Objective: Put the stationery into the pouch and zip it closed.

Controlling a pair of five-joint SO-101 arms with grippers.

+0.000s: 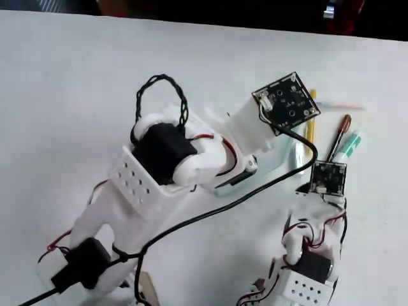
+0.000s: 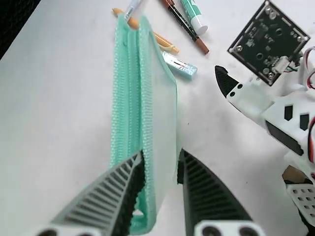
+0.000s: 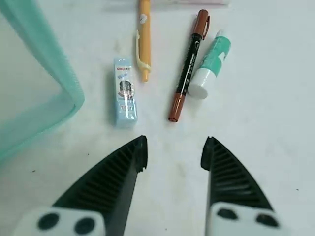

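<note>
The right arm point(image 1: 312, 255) rises from the near edge of the white counter point(image 1: 70, 76) and leans forward with its wrist pitched down. The right gripper point(image 3: 172, 150) hangs over bare counter, its fingers point(image 3: 125, 167) apart with nothing between them. Beside it the left arm point(image 1: 159, 166) stretches in a long diagonal towards the middle, its wrist also bent down. The left gripper point(image 2: 160, 164) has its fingers point(image 2: 118, 191) clamped on one end of the teal pouch point(image 2: 147, 98), which runs away from them on edge, zip side up. Whether the zip is open I cannot tell. Past the right fingers the stationery lies on the counter, outside the pouch. A blue eraser point(image 3: 124, 92) is nearest the pouch's corner, with a yellow pen point(image 3: 143, 39) just beyond it. A brown marker point(image 3: 189, 64) and a teal-and-white glue stick point(image 3: 209, 64) lie side by side.
</note>
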